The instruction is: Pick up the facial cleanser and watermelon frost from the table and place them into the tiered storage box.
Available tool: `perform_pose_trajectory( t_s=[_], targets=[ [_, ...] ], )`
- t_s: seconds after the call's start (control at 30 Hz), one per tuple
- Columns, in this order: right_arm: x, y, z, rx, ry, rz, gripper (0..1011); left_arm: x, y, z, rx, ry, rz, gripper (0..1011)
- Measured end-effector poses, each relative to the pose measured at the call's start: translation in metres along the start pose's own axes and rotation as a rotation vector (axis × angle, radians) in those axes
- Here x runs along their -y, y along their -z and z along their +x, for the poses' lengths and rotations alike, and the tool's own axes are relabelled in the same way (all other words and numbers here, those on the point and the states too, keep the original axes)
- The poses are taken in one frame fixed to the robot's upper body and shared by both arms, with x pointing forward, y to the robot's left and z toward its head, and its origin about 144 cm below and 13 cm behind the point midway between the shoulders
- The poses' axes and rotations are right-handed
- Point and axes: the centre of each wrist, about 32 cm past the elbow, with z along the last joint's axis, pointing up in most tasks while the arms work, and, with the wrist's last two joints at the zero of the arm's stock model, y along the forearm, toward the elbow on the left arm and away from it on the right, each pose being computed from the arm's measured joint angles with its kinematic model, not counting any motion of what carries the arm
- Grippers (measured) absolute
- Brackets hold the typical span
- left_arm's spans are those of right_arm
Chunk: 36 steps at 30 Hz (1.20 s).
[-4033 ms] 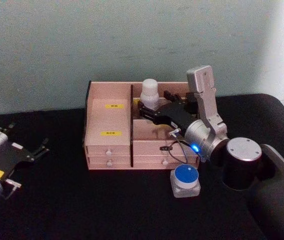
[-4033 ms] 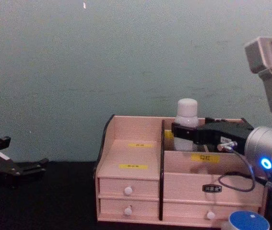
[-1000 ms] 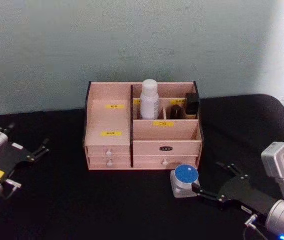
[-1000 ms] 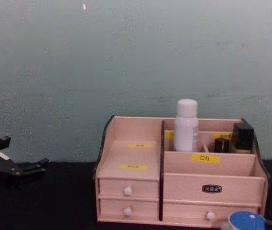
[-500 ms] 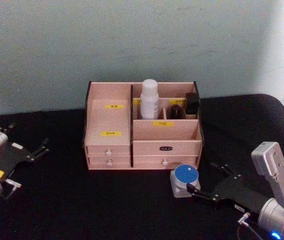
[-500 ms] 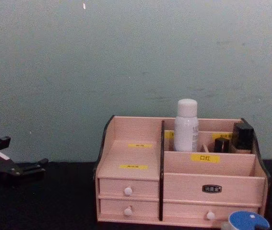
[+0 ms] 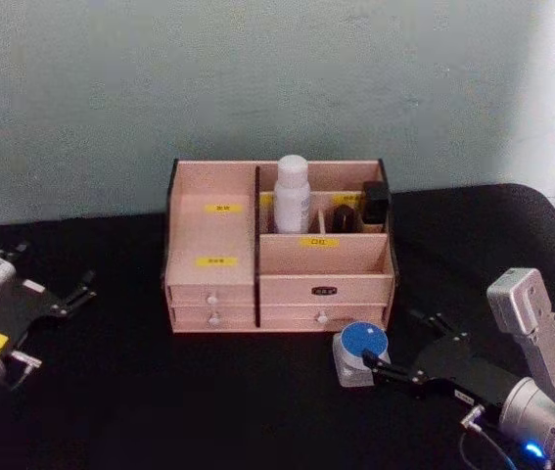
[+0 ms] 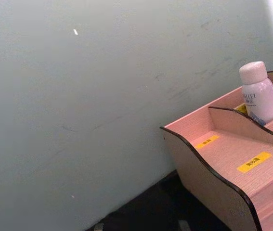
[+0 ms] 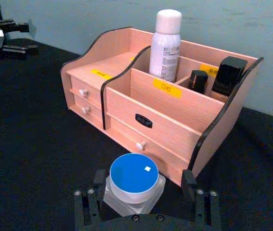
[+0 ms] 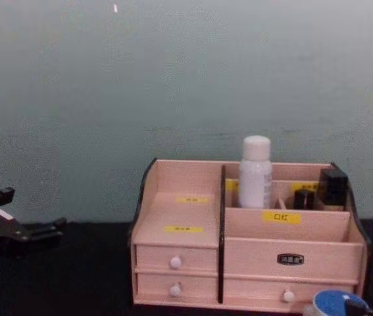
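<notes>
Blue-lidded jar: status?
Right end effector open, flanking blue-lidded jar on table. Left end effector parked, open. White bottle already in storage box. No obstruction seen.

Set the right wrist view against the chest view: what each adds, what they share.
Right wrist view: the right gripper, fingers open either side of the blue-lidded jar. Chest view: a small white mark high on the wall; the jar is a sliver at the bottom edge. Both: the tiered storage box, the white bottle standing in it, the left gripper parked to the left.
</notes>
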Motion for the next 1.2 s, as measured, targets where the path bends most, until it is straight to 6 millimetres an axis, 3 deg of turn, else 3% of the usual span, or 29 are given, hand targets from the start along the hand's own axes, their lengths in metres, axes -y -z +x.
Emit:
perform_pose_trajectory(
  t_s=[1.2],
  targets=[
    [0.0014,0.0048,-0.0026,-0.010,-0.049,-0.037,1000,0.0000,0.0000,0.0000,0.000,0.000,0.000,1001]
  ],
)
